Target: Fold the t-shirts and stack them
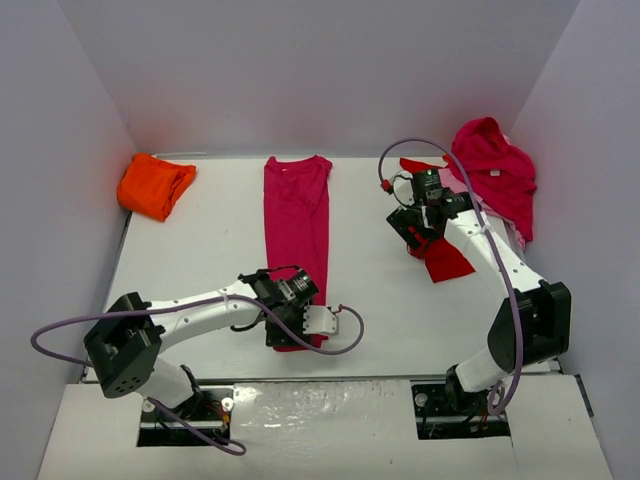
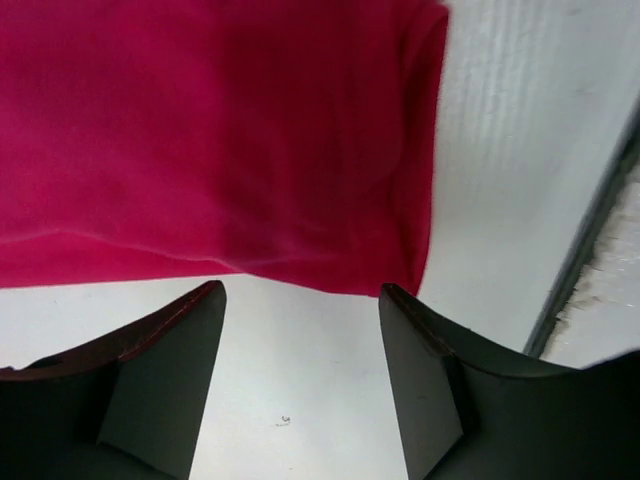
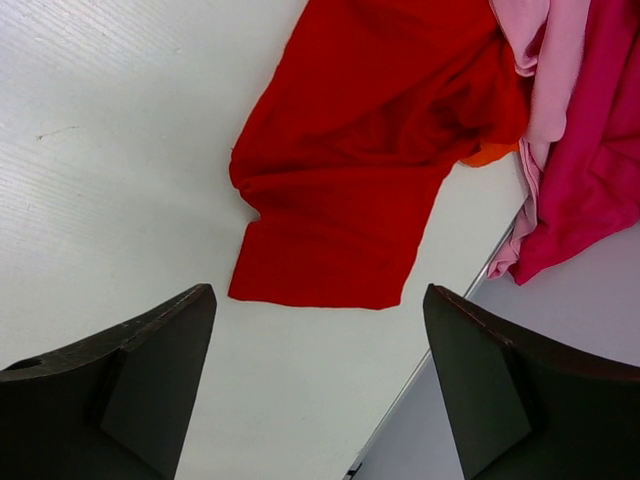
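Note:
A magenta t-shirt [image 1: 297, 225], folded into a long strip, lies down the middle of the table. My left gripper [image 1: 291, 318] hovers at its near end, open and holding nothing; in the left wrist view the shirt's hem [image 2: 230, 150] lies just beyond the left gripper [image 2: 300, 292]. A bright red t-shirt [image 3: 350, 170] lies crumpled at the right, its edge just ahead of my open right gripper [image 3: 318, 292], also seen from above [image 1: 420, 228]. A light pink t-shirt [image 3: 545, 90] and another magenta t-shirt [image 1: 497, 175] lie crumpled at the back right. An orange t-shirt [image 1: 153, 185] sits folded at the back left.
Pale walls [image 1: 60, 150] close in the white table [image 1: 210, 250] on three sides. The table's right edge [image 3: 470, 300] runs close beside the red shirt. Its near edge strip [image 2: 590, 225] shows to the right of the left gripper. Purple cables [image 1: 70, 330] loop off both arms.

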Motion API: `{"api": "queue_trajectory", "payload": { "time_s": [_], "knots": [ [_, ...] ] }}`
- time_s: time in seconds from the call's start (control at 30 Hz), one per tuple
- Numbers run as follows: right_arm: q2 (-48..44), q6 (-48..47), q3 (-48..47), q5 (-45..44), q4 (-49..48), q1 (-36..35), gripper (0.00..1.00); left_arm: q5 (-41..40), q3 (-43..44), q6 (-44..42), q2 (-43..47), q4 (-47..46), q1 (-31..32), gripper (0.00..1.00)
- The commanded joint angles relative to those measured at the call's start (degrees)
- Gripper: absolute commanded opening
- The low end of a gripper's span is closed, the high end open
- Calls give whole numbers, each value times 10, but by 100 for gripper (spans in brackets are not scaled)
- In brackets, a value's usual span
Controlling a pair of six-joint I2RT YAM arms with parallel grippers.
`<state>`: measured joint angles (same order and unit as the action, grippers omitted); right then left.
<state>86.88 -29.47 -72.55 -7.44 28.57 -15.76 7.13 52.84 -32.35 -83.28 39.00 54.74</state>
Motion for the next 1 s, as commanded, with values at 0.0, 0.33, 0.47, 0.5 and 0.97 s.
{"api": "queue_trajectory", "payload": {
  "time_s": [0.0,0.33,0.47,0.5,0.97],
  "knots": [
    [4,3,-12,0,-23,9,82,62,55,16,0,51,45,60],
    [24,11,-26,-18,-22,14,82,98,44,22,0,61,61,59],
    [6,13,-22,-10,-22,14,83,95,34,25,-22,48,61,59],
    [2,13,-21,-10,-22,14,83,94,34,25,-27,43,61,59],
    [-57,23,-6,26,-12,13,85,42,36,33,-114,-11,60,52]
  ]
}}
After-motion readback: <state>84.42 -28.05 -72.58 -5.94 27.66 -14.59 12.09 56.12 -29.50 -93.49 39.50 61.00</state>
